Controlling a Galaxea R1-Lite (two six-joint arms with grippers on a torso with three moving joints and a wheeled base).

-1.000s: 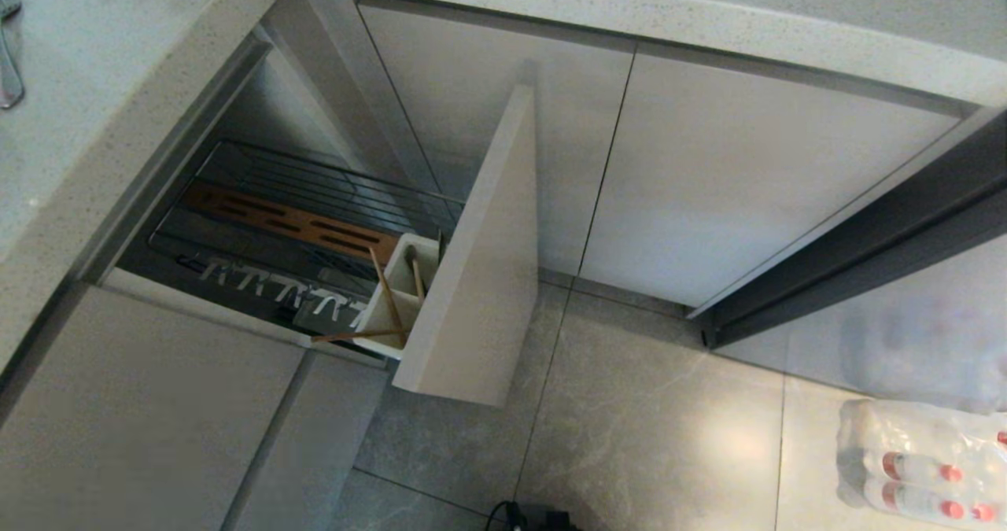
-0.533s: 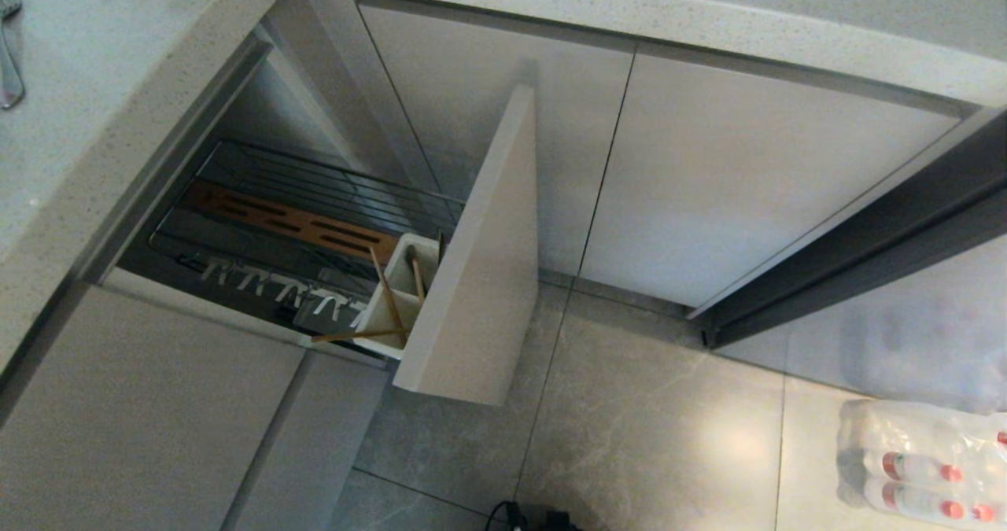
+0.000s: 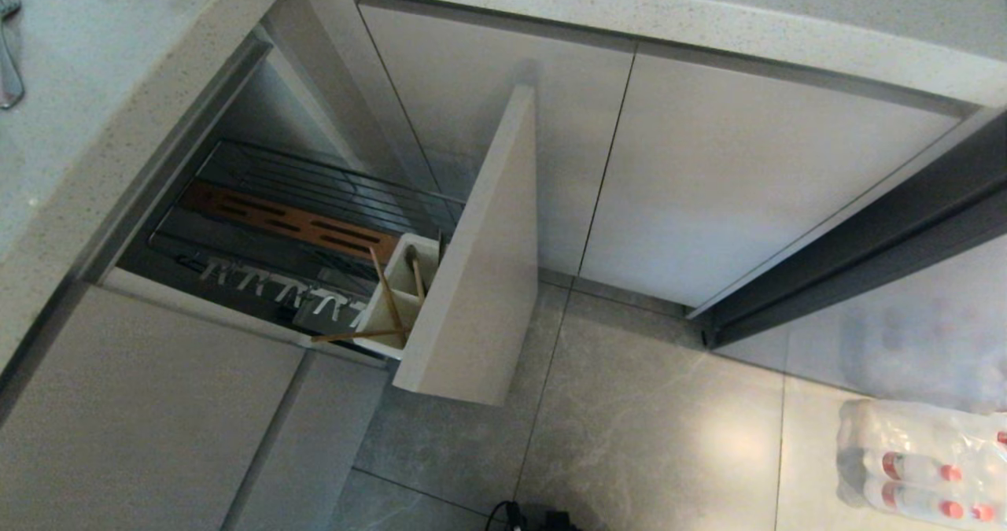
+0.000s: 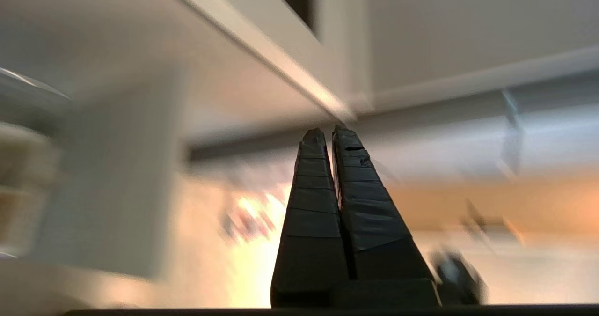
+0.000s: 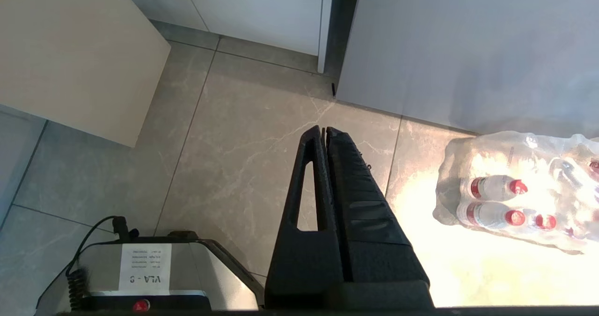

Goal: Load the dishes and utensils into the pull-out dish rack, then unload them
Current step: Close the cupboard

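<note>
From the head we see the narrow chrome wire pull-out dish rack [image 3: 315, 224] drawn out, thin light-brown wooden chopsticks [image 3: 387, 291] leaning in its white plastic caddy [image 3: 393, 311], a slim silver fork [image 3: 8, 51] waiting on the speckled grey surface [image 3: 94, 82]; no end effector shows. Our left end effector [image 4: 327, 133] is closed and empty, nothing of the task near it. Our right end effector [image 5: 323, 131], closed too, hangs parked over the floor, the rack's beige front panel [image 5: 70, 54] off to its side.

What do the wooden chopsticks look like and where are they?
The chopsticks are thin, light-brown wooden sticks. They sit in the white plastic caddy at the front of the pulled-out rack, just behind its beige front panel. One stands leaning, another shorter end pokes up beside it, and one lies nearly flat, sticking out sideways over the caddy's edge. No gripper touches them.
</note>
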